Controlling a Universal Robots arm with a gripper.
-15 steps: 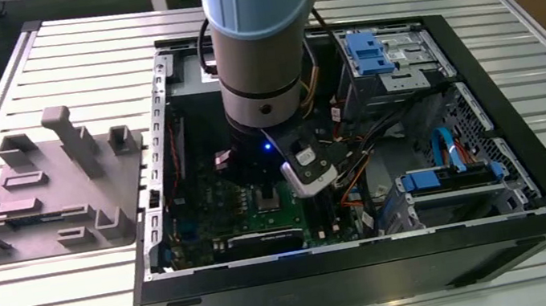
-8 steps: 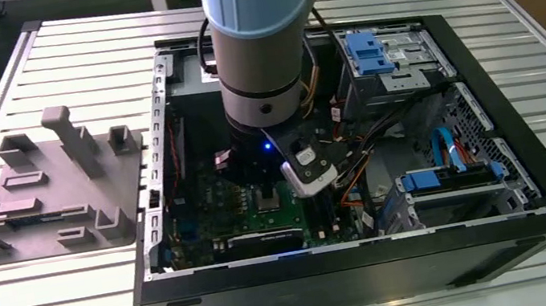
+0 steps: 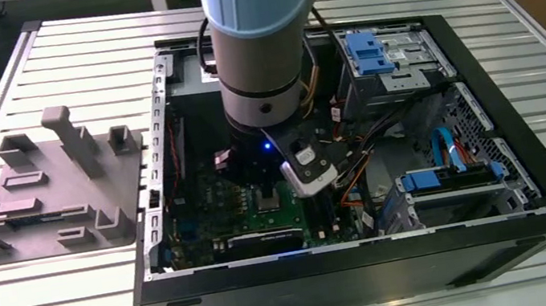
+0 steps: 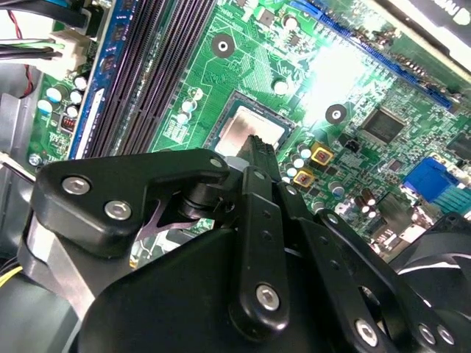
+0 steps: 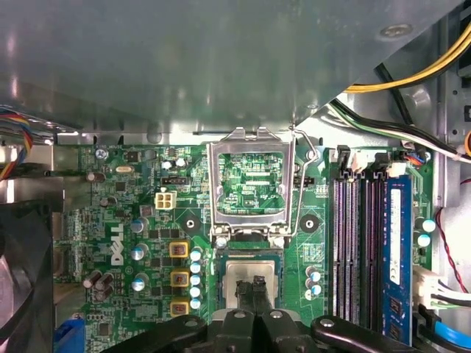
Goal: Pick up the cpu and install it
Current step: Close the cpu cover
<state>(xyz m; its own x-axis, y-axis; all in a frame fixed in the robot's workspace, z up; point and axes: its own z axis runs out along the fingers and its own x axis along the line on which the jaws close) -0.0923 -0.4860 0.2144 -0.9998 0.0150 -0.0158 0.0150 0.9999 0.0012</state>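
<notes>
Tool (image 5: pixel 254 287) seemingly touches cpu (image 5: pixel 237 271); first wrist view shows open socket frame (image 5: pixel 214 184)

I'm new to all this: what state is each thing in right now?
Small silvery-grey square cpu: lying flat in the dark square socket.
Hinged metal hold-down frame: swung open, off the cpu.
Black gripper: shut, tips just over the cpu.
Black computer case: on its side, panel off.
</notes>
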